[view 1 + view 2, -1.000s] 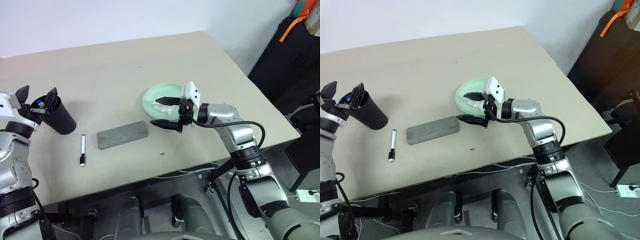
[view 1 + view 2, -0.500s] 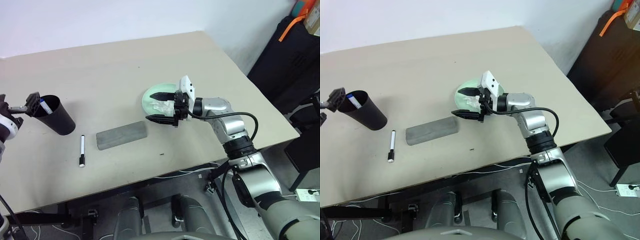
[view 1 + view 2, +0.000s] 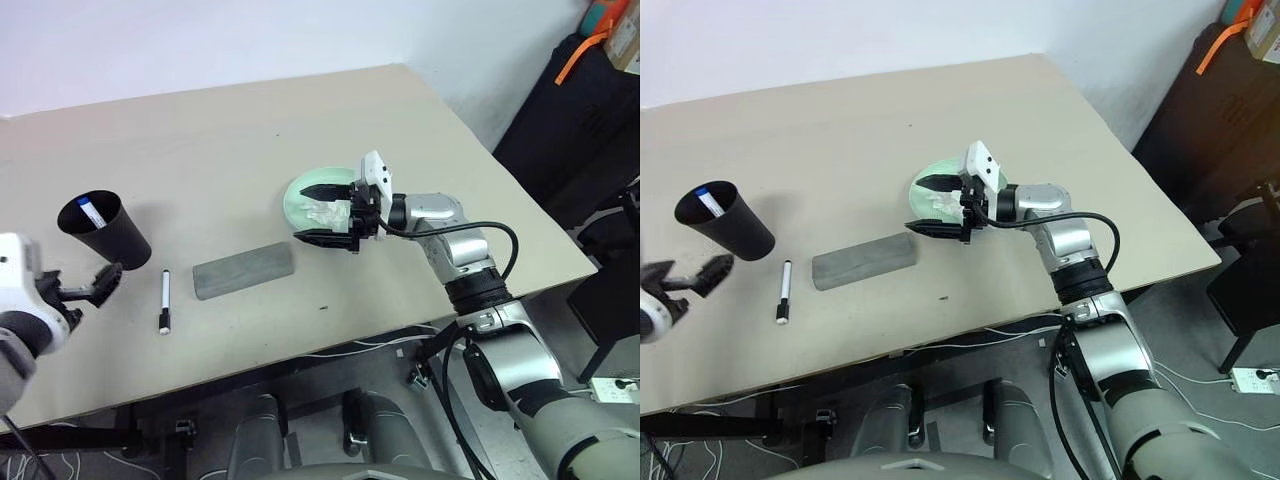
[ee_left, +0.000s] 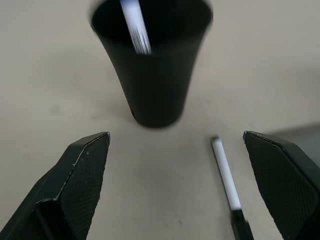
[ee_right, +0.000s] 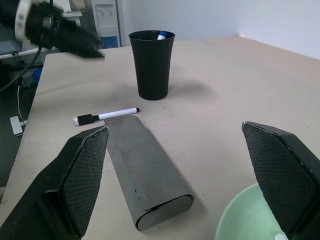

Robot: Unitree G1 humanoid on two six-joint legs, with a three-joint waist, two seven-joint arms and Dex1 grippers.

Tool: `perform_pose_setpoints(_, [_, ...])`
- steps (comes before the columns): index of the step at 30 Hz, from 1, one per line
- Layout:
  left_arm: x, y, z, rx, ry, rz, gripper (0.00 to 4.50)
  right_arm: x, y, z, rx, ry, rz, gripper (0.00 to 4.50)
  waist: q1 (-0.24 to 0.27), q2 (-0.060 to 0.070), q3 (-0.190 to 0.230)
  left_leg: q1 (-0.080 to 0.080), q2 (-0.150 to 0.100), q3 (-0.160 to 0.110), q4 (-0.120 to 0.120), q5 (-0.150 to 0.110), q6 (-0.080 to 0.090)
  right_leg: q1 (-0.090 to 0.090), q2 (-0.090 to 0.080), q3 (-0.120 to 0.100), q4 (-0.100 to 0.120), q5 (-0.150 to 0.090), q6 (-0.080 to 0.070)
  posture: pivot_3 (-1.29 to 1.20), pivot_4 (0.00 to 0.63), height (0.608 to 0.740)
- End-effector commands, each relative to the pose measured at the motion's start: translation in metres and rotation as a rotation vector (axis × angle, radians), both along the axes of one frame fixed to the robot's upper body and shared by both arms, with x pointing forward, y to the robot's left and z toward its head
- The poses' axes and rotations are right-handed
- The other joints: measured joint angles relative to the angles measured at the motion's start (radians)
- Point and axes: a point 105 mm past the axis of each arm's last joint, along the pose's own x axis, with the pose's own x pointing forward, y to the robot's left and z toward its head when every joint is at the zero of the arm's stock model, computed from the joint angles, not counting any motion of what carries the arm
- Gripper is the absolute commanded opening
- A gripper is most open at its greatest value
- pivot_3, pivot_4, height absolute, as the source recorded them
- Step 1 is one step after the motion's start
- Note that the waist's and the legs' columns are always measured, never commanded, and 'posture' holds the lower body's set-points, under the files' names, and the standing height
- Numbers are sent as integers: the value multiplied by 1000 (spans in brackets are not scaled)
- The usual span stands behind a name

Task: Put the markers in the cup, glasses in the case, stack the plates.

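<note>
Your left gripper (image 3: pixel 92 285) has pulled back off the cup (image 3: pixel 104 228), fingers spread and empty — the blue marker (image 3: pixel 91 214) now stands inside. Next comes the black marker (image 3: pixel 165 300), lying between cup and case (image 3: pixel 244 270), so drop onto it. Your right gripper (image 3: pixel 328 213) hovers over the green plate (image 3: pixel 297 200), fingers apart.
</note>
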Motion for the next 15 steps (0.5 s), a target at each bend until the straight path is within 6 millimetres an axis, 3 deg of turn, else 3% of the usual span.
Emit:
perform_pose_setpoints(1, [4,-14,-23,12,79,-11,4473,2,-4,17,21,-59,-17,4500,1,0,0,0,0,0,0,0,0,0,0,0,-1,0,0,0,150,735])
perform_pose_setpoints(8, [17,-29,-67,-82,182,0,4473,5,-10,14,-4,-89,-62,4500,2,0,0,-1,0,1,-1,0,0,-2,0,1,-1,0,0,0,150,735])
perform_pose_setpoints(15, [21,-34,-79,-61,276,-8,4473,4,-13,12,-1,-85,-79,4500,2,2,0,1,-1,-2,0,0,0,-2,1,-1,-3,3,0,0,150,735])
